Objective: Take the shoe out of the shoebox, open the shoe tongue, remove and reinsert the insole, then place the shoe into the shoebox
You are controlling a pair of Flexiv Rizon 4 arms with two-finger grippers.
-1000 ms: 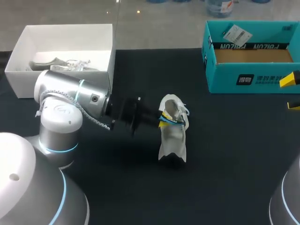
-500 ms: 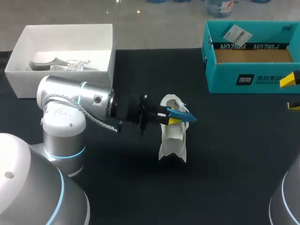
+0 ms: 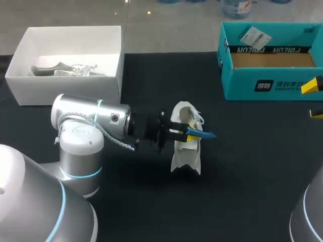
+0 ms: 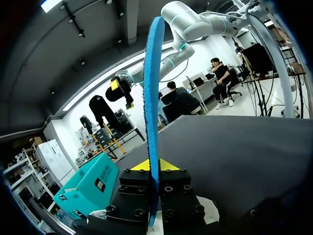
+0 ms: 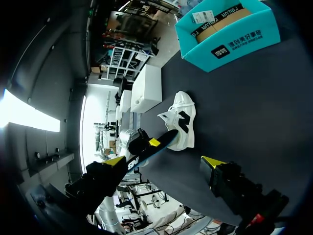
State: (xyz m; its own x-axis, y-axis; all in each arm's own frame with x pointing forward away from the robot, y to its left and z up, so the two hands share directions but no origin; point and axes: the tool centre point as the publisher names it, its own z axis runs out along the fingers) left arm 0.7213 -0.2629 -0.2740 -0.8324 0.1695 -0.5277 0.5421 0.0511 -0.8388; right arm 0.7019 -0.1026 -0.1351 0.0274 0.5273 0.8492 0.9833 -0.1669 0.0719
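Note:
A white shoe (image 3: 185, 151) stands on the black table, near its middle. My left gripper (image 3: 190, 135) hovers over the shoe's opening, shut on a blue insole (image 3: 203, 134) that sticks out to the right, clear of the shoe. In the left wrist view the insole (image 4: 152, 98) stands edge-on between the yellow tips of the left gripper (image 4: 153, 165). The teal shoebox (image 3: 272, 83) sits open at the back right. My right gripper (image 3: 314, 101) is open at the table's right edge, empty. From the right wrist, the shoe (image 5: 182, 120) and insole (image 5: 161, 142) lie ahead of the right gripper (image 5: 164, 164).
An open white box (image 3: 30, 91) at the back left holds a grey and white item (image 3: 60, 68). The left arm's elbow (image 3: 81, 146) bulks over the table's front left. The teal shoebox (image 5: 230, 36) carries a white tag.
My left arm has slid to the right, carrying the blue insole with it. The shoe and my right arm have kept still.

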